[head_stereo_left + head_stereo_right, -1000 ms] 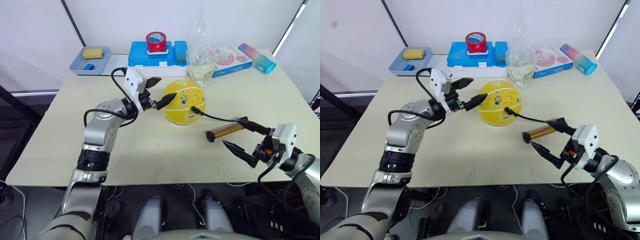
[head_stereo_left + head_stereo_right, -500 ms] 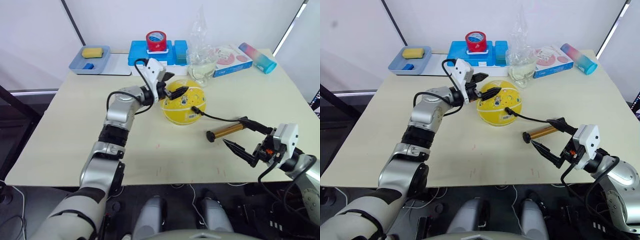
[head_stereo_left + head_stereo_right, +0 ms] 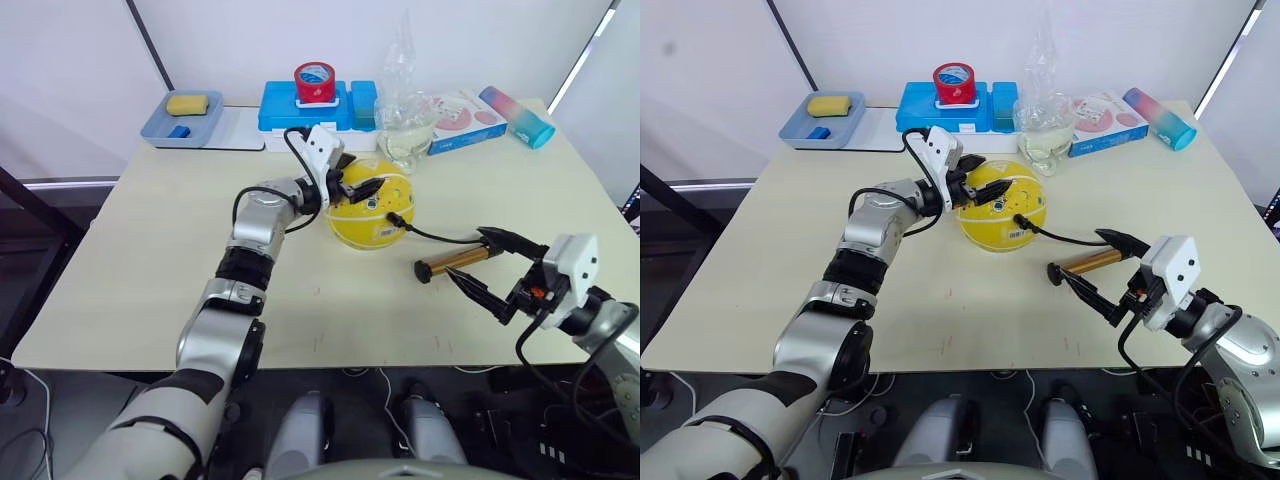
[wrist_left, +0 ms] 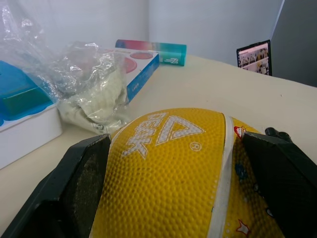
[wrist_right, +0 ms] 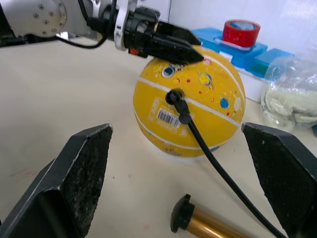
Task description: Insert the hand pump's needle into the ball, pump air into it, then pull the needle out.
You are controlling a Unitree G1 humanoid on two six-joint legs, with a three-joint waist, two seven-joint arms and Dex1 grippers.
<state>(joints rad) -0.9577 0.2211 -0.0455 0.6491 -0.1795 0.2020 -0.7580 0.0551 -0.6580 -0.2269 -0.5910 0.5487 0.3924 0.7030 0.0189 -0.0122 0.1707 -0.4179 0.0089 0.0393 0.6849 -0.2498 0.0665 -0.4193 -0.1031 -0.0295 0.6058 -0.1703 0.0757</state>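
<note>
straddling the ball [image 3: 371,213] with spread fingers, left gripper [image 3: 352,187], right gripper [image 3: 1107,273] wide, barcode in right wrist view

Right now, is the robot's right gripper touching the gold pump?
Apart. The right eye view shows the open right gripper near the hand pump, raised well above the table.

ball [image 4: 183,163] printed "PEAK", barcode label on its side

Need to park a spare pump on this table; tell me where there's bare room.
Free: the near-left stretch of the table, beside the left arm, and the right side between the ball and the far right edge. Crowded: the back edge, with the blue tray, blue box and plastic bag.
</note>
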